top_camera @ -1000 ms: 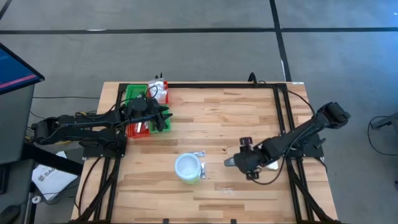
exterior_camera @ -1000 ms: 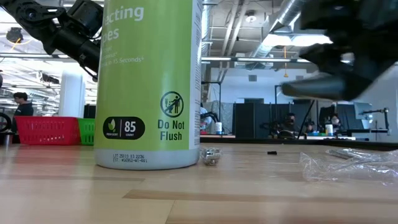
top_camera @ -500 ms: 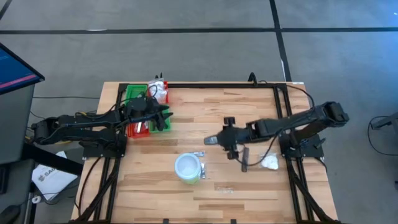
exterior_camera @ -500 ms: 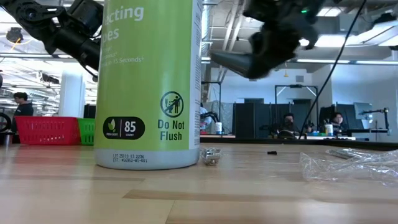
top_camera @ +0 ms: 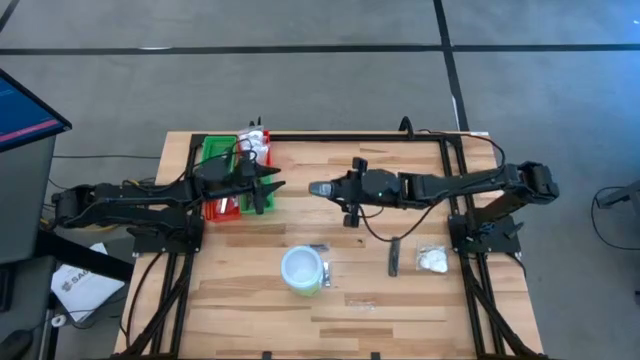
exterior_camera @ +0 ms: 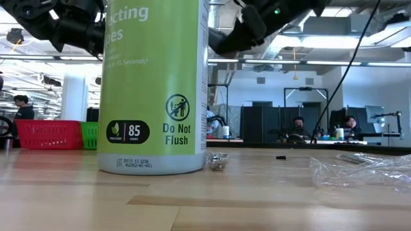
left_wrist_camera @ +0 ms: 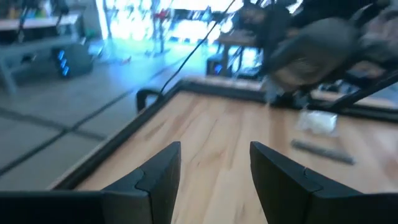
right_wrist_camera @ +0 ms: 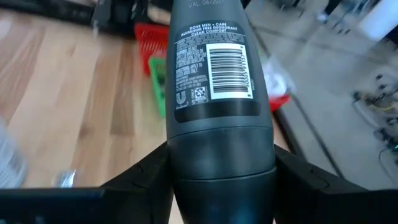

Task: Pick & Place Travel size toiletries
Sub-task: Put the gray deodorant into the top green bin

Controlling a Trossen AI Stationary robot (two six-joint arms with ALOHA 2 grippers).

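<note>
Since a second ago the right gripper [top_camera: 318, 188] carried the deodorant stick [right_wrist_camera: 214, 93] toward the tray [top_camera: 215, 152], fingers pinching its body. It looks stiff and smooth, so it may slip. Left gripper [left_wrist_camera: 214, 171] is spread, empty

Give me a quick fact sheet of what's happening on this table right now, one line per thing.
right hand: in the air, gripping a dark grey deodorant stick, pointed toward the tray
left hand: open, empty, beside the red and green tray
green and white tub: standing near the table's middle
left on table: black stick, white packet, clear sachets
</note>
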